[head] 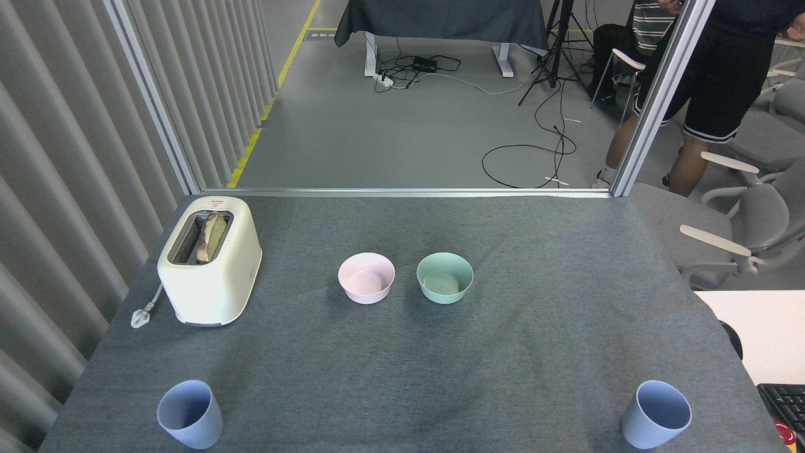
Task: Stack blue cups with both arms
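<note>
Head view, one matte pale-blue tapered cup (189, 414) upright at tabletop's near-left corner, its twin (656, 414) near-right, well apart, grippers out of frame, can't tell their state

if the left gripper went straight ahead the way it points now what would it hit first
Cannot say: neither gripper is in view, so its heading is unknown. The nearest thing on the left side is the left blue cup, with the toaster behind it.

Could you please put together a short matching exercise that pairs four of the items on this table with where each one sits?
Things:
1. toaster
2. pink bowl
3. mint-green bowl
4. blue cups

Places:
A. right of centre, mid-table
B. one at each near corner
C. far left, bread in its slot
D. left of centre, mid-table

Pairs: 1-C, 2-D, 3-A, 4-B
</note>
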